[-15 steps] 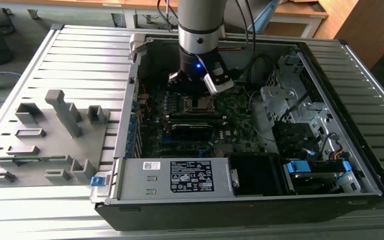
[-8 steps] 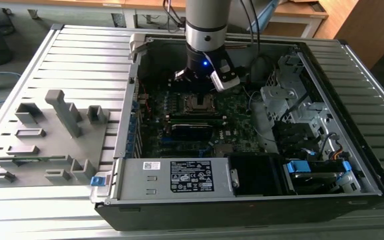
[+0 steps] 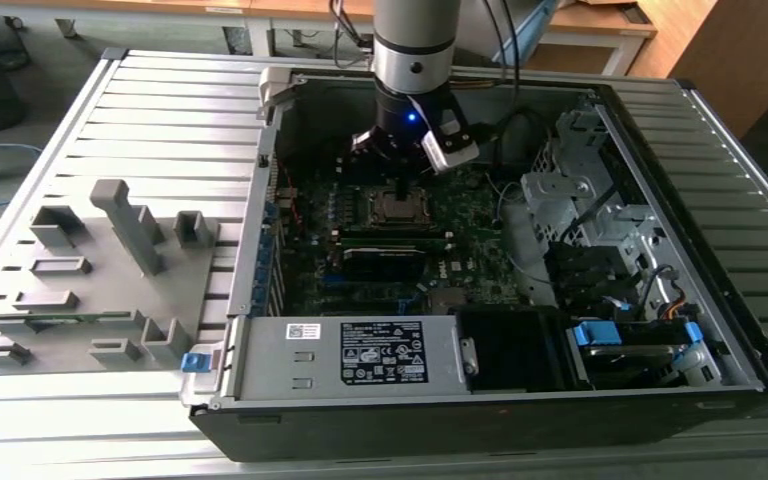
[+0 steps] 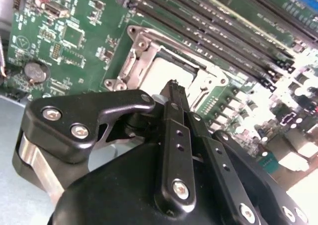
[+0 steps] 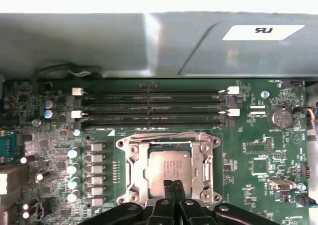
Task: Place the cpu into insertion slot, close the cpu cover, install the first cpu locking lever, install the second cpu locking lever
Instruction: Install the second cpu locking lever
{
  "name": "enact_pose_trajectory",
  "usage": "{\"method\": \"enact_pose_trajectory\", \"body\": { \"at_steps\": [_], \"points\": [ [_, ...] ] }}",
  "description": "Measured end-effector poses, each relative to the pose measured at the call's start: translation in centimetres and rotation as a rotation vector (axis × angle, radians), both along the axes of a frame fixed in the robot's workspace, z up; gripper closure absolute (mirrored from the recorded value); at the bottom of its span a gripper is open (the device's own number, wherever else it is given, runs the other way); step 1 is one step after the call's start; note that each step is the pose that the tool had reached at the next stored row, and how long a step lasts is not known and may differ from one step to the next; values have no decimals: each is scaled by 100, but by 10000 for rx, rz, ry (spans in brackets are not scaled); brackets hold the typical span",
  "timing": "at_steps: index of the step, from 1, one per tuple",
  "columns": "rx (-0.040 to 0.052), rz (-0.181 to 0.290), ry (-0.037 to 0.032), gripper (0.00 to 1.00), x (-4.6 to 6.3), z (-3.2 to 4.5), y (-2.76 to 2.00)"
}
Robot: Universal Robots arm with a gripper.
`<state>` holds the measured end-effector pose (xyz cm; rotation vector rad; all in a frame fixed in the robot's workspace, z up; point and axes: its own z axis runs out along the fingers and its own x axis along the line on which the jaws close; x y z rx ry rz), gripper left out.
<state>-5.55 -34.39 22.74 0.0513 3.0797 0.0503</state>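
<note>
The gripper (image 5: 171, 186) is hanging over the green motherboard (image 5: 258, 150) inside the open computer case (image 3: 704, 330), its jaws pressed together with nothing between them. In both wrist views the tips are sitting just above the near edge of the insertion slot (image 5: 169, 168). The cpu (image 5: 168, 169) is lying flat in that slot, its grey top showing through the window of the cpu cover (image 5: 206, 160), which is lying down around it. In the second wrist view the fingertips (image 4: 174, 88) are overlapping the cpu (image 4: 166, 71). The long memory slots (image 5: 149, 107) are running just beyond the insertion slot, on its far side from the jaws.
</note>
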Motion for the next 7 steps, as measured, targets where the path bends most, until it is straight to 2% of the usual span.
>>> {"method": "enact_pose_trajectory", "body": {
  "at_steps": [7],
  "points": [
    [-1,0,0,89,11,0,10]
  ]
}}
